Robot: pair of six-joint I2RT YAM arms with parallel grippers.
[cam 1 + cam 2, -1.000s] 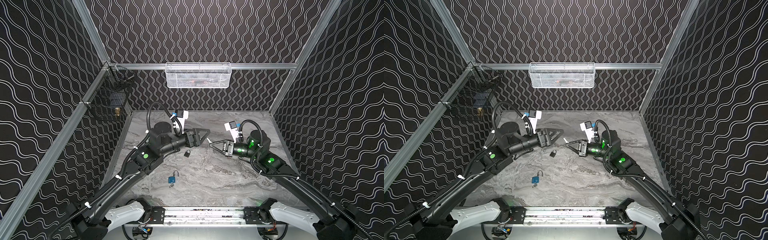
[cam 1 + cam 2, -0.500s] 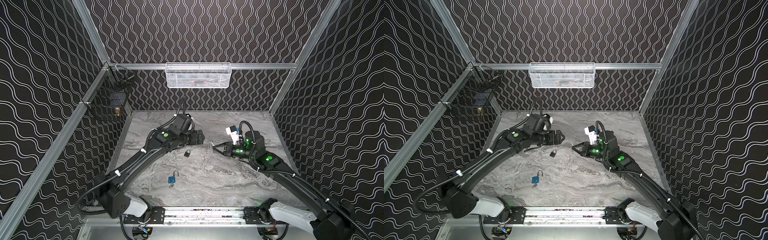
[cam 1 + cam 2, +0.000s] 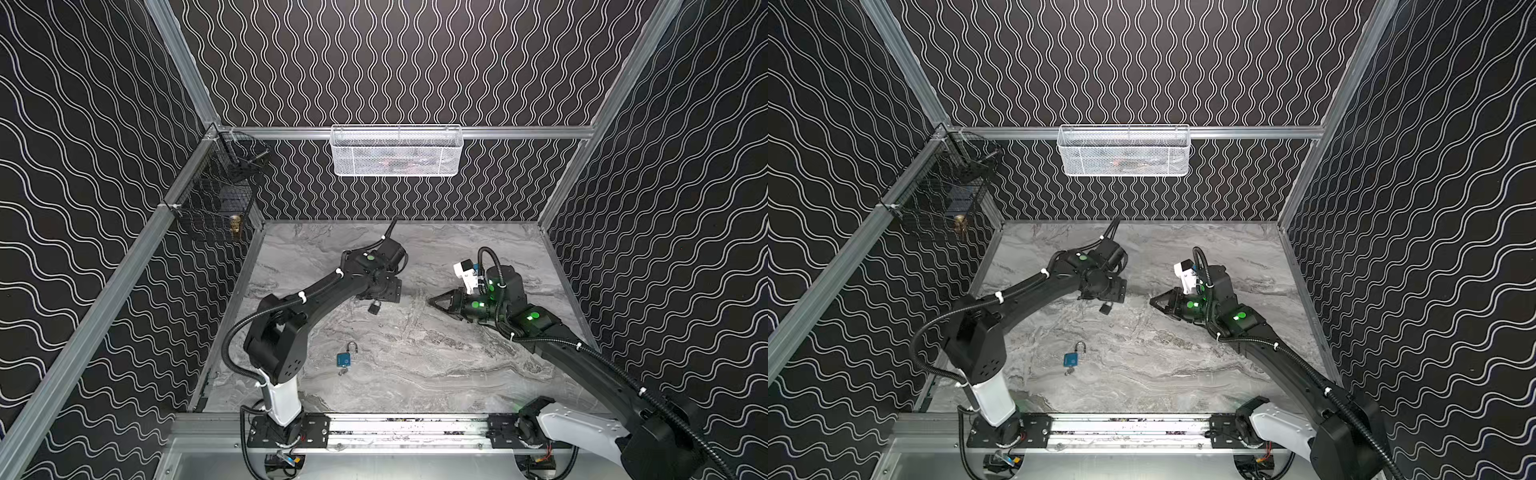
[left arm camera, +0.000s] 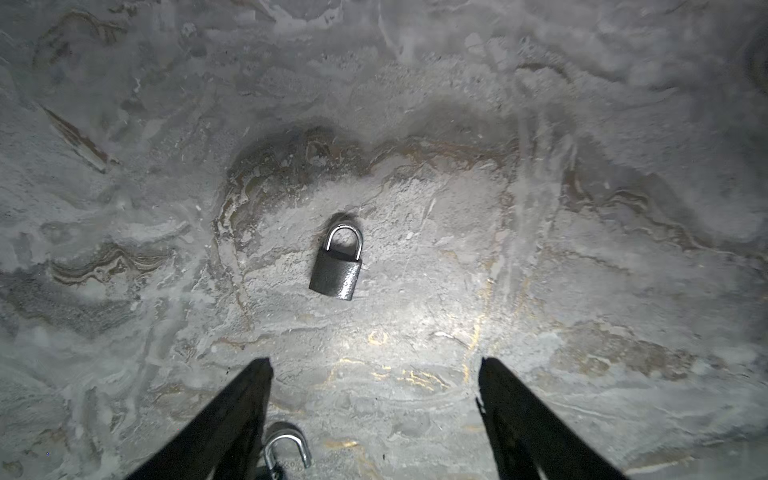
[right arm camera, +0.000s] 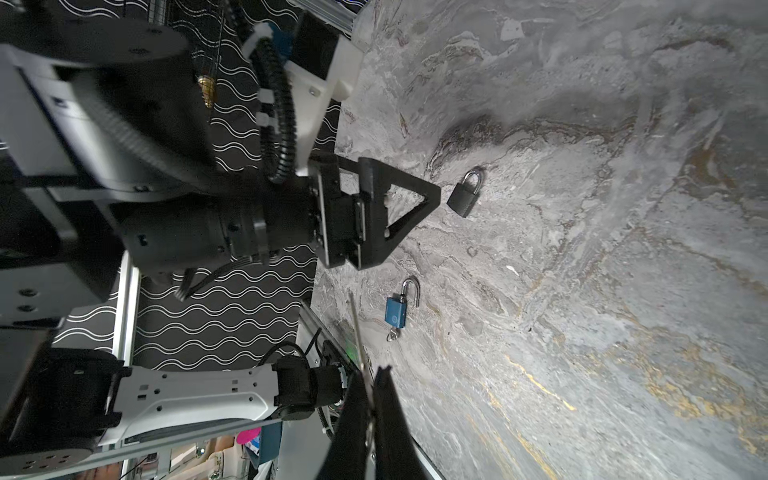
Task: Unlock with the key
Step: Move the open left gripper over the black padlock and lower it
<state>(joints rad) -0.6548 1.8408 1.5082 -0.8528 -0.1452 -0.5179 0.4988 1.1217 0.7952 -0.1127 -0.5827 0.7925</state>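
The small black padlock (image 4: 336, 270), matt-bodied with a closed silver shackle, lies flat on the grey marble-patterned tabletop (image 3: 436, 374), near its middle. The left gripper (image 4: 374, 365) hangs over it, black fingers spread wide and not touching it. Closer to the front rail lies a blue padlock (image 5: 397, 313), its shackle swung open and a small key in its base. The right gripper (image 5: 374, 372) is pressed together on a thin silver key (image 5: 358, 332), seen edge-on, apart from the black padlock.
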